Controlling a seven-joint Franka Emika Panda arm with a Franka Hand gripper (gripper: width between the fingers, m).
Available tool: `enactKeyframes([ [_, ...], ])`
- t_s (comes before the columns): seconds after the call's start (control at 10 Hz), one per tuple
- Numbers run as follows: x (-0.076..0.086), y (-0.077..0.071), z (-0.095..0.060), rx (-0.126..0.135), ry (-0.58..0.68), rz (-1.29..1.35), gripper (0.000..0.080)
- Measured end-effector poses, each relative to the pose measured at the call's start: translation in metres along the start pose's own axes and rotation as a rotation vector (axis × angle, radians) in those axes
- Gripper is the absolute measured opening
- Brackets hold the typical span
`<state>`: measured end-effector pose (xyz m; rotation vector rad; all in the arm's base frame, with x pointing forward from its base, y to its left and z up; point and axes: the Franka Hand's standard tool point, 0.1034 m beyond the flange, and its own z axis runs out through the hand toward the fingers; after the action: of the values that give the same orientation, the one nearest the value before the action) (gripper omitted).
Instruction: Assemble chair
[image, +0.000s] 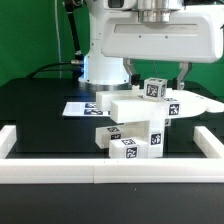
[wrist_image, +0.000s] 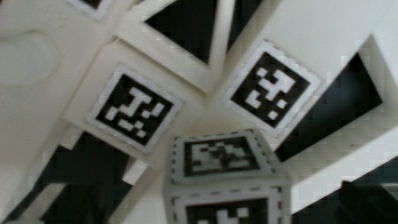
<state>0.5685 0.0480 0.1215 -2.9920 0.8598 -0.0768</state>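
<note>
The chair parts are white blocks with black-and-white tags, clustered in the middle of the black table. Long bars lie among tagged cubes. One tagged block sticks up at the top of the cluster. My gripper hangs just above that block, with its two dark fingers spread wide on either side, open and holding nothing. The wrist view is close and blurred. It shows several tags, such as a large tilted tag and a lower tagged block on white parts. My fingertips do not show clearly there.
The marker board lies flat behind the cluster toward the exterior view's left. Long white border rails run along the front, the left and the right. The robot's white base stands at the back.
</note>
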Motion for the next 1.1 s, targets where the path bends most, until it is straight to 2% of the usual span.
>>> enactKeyframes([
  [0.2,0.001,0.0008,-0.0001,0.001,0.002,-0.081,0.0649],
  [0.4,0.001,0.0009,-0.0001,0.001,0.002,-0.076,0.0391],
  [0.5,0.0011,0.0008,-0.0002,0.001,0.002,-0.07,0.0391],
  [0.6,0.0012,0.0008,-0.0002,0.002,0.003,-0.053,0.0286],
  [1.1,0.001,0.0004,-0.0002,0.003,0.001,0.191,0.0286],
])
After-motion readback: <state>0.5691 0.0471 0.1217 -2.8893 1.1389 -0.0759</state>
